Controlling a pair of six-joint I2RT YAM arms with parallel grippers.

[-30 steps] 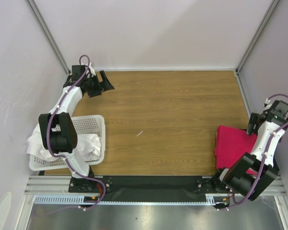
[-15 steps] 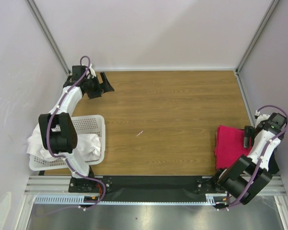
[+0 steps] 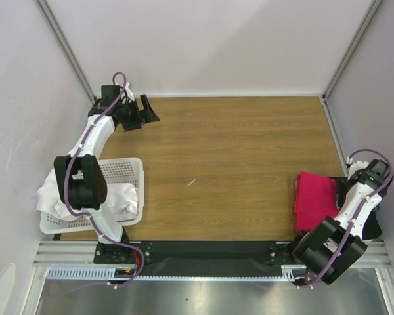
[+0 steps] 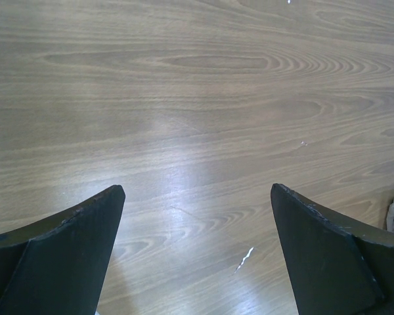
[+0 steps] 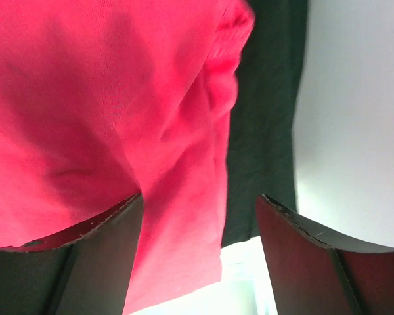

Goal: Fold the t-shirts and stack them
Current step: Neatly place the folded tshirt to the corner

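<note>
Crimson-pink t-shirt [image 5: 85,98] lies beneath the right gripper [image 5: 198,202], fingers [image 5: 305,262] spread.

Tabletop [image 3: 236,164]: warm brown wood grain, running side to side in front of me; up close under my left wrist view the grain shows in long ovals [image 4: 197,98].
Back wall [image 3: 210,46]: plain, pale lilac-white, no window that I can see.
Left wall [image 3: 20,98]: same pale panel.
Right wall [image 3: 381,85]: same pale panel.
Corner posts: a slim metal post [image 3: 65,49] at the far left corner, another [image 3: 351,49] at the far right.
Near edge: a black strip [image 3: 210,248] along the wood, then a shiny metal sheet [image 3: 210,298] below it.
Speck [image 3: 192,182]: small, white, on the wood near the middle.
Light: soft and even; a pale sheen [image 4: 184,164] lies on the wood.
</note>
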